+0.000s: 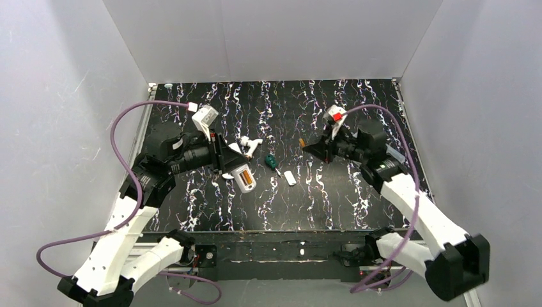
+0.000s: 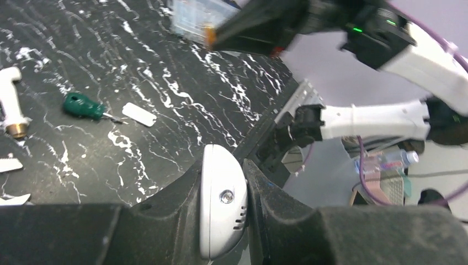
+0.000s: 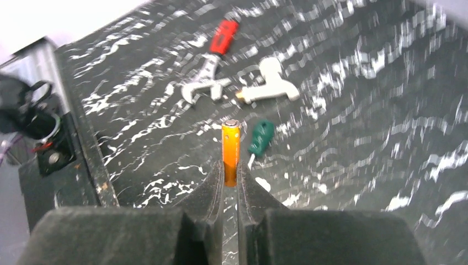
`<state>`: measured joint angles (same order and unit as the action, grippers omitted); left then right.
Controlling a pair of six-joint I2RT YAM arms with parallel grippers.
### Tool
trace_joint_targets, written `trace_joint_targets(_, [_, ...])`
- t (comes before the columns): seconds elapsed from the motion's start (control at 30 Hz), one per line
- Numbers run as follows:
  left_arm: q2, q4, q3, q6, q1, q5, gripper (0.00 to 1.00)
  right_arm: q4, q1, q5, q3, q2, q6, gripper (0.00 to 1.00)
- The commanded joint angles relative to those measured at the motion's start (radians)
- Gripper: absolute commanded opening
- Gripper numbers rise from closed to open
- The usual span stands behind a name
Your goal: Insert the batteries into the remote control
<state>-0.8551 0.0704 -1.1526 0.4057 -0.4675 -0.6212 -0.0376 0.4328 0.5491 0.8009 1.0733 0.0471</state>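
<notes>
Battery [image 3: 230,144] is pinched in the right claw [image 3: 230,171], the fingers closed tight on its lower part. Its long axis runs crosswise to the fingers and the metal-capped end sticks up toward the wrist camera. It hangs off the surface [image 1: 332,198], right of the green-handled screwdriver [image 1: 271,161] and a bit farther from the arm bases. The remote control [image 1: 245,180] sits on the opposite side of the screwdriver, left and nearer the bases. It is clamped across its width in the left claw [image 2: 222,165], which is closed firmly on it, and one short end pokes out past the fingertips. In the top view its long axis runs diagonally, far-left to near-right. An orange patch [image 1: 241,173] shows on its upturned side — possibly a battery already seated, but it's too small to be sure. So the key relation is that the held battery is well apart from the remote, up and to the right of it across the screwdriver, and either arm can close that gap. My read: the battery axis doesn't look parallel to the remote's long axis yet — it needs a wrist turn before it goes into the recess. The exact tilt can't be told from these views. The remote isn't visible from the right wrist camera.
</notes>
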Motion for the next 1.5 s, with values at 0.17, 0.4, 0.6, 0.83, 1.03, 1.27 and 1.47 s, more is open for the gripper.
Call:
trace_joint_targets(0.17, [-0.043,0.178,0.057,0.180,0.001,0.088,0.00,-0.029,0.009,0.427,0.048,-0.289,-0.320,0.01])
trace_joint_targets(0.4, [-0.066,0.288,0.087,0.275,0.001,0.071,0.00,0.072,0.009,0.557,0.165,-0.293,-0.352,0.01])
trace_joint_targets(0.6, [-0.075,0.445,0.154,0.374,0.001,0.124,0.00,-0.012,0.010,0.409,0.172,-0.281,-0.129,0.01])
trace_joint_targets(0.83, [-0.166,0.664,0.232,0.596,0.001,0.269,0.00,0.436,0.151,-0.097,0.434,-0.217,0.084,0.01])
trace_joint_targets(1.03, [-0.245,0.760,0.262,0.724,-0.007,0.266,0.00,0.734,0.334,-0.258,0.613,-0.085,0.021,0.01])
trace_joint_targets(1.27, [-0.261,0.816,0.270,0.760,-0.041,0.215,0.00,0.945,0.342,-0.210,0.783,0.053,-0.081,0.01])
trace_joint_targets(1.47, [-0.256,0.806,0.304,0.740,-0.112,0.213,0.00,1.109,0.341,-0.251,0.980,0.226,-0.027,0.01])
